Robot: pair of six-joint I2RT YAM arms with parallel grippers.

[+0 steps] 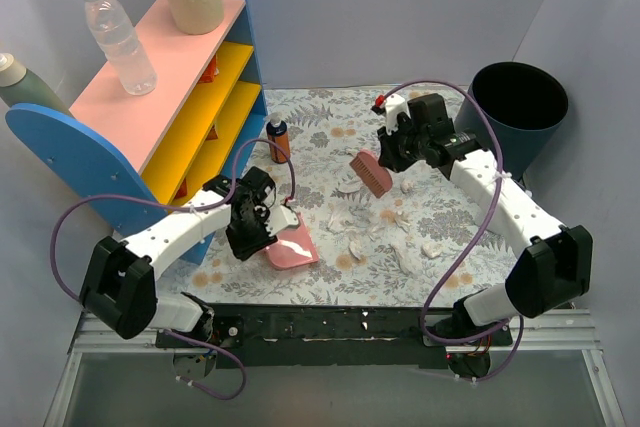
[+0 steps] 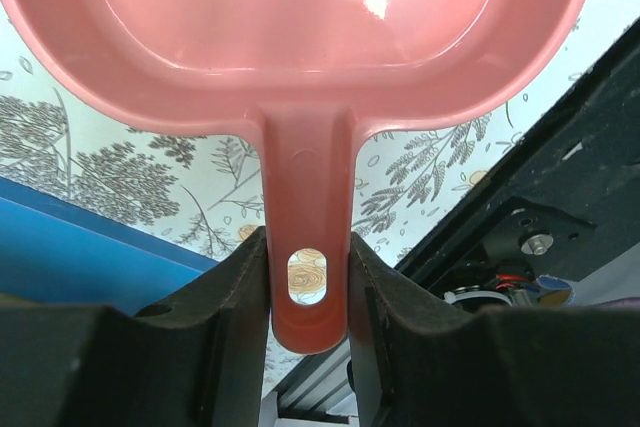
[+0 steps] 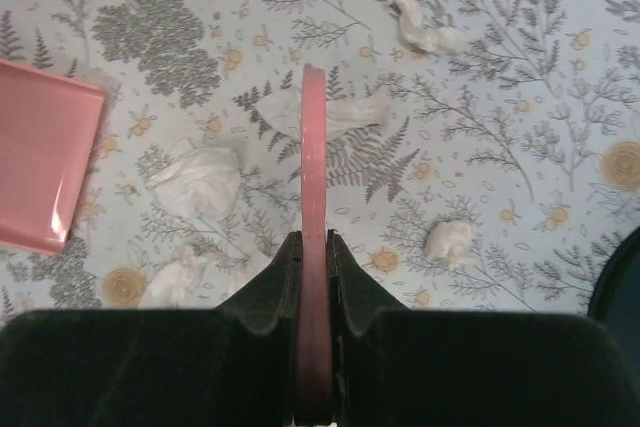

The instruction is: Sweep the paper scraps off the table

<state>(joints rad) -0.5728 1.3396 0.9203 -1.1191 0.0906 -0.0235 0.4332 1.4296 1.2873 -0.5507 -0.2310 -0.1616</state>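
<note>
My left arm (image 1: 170, 232) and right arm (image 1: 505, 202)
I see white links, black joints, one purple cable (image 1: 55, 234) each.

Lab booth: grey partition walls (image 1: 400, 7), aluminium mounting rail (image 1: 110, 332).

Left wrist: dustpan (image 2: 320, 37) is cropped by the top edge. Right wrist: one paper scrap (image 3: 362, 109) is partly hidden behind the brush (image 3: 313, 167).

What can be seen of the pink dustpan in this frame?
The pink dustpan looks like glossy, smooth plastic: a shallow scoop with a raised rim and a flat handle pierced by an oval hole. The left gripper is shut on that handle. The pan sits low at the near left of the table, mouth toward the paper scraps; none show inside it. Whether its lip touches the cloth is unclear.
</note>
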